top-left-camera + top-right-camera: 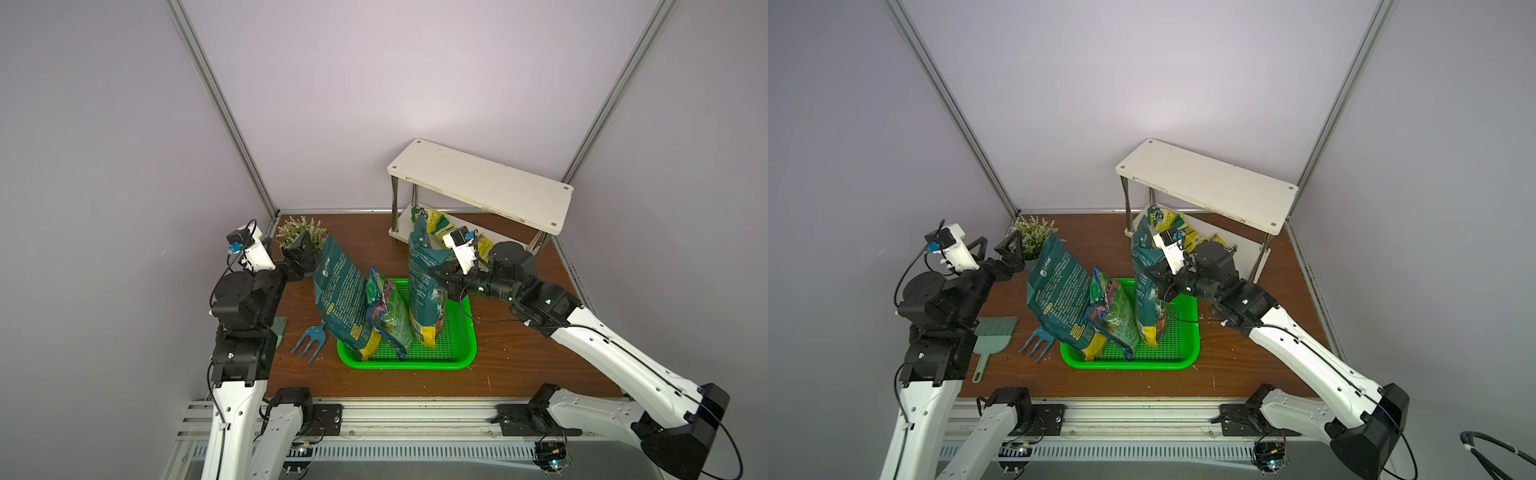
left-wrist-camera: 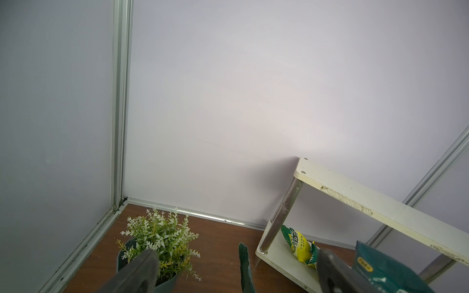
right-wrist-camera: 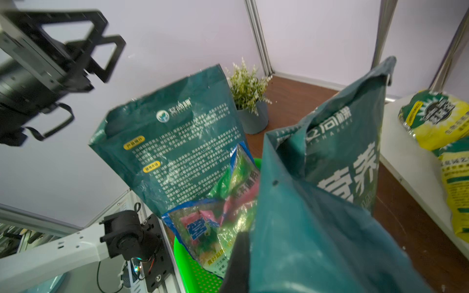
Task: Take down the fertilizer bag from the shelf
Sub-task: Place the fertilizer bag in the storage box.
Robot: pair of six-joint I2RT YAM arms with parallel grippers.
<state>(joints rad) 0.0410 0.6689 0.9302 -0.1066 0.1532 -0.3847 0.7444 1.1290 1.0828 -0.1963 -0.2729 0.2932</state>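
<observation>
Fertilizer bag [image 1: 422, 257], seemingly soft, slumping and fairly heavy, stood in the basket [image 1: 407, 365] at mid-desk before the far-right-corner shelf [image 1: 478, 183], its flat side edge, the likeliest hold, pinched by the right tool [image 1: 442, 282]; left tool [image 1: 998, 244] spread, empty.

A teal plastic fertilizer bag [image 1: 419, 274] bears white lettering; bright green mesh-patterned plastic basket [image 1: 407, 365]; white board shelf [image 1: 478, 183]; brown wood-grain tabletop [image 1: 540, 357].

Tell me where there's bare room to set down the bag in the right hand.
Free: the shelf's top board; the table strip between green basket and front rail; the basket's right mesh. Crowded: basket's left, leaning teal bag and colourful bag; beside it, the blue fork.
</observation>
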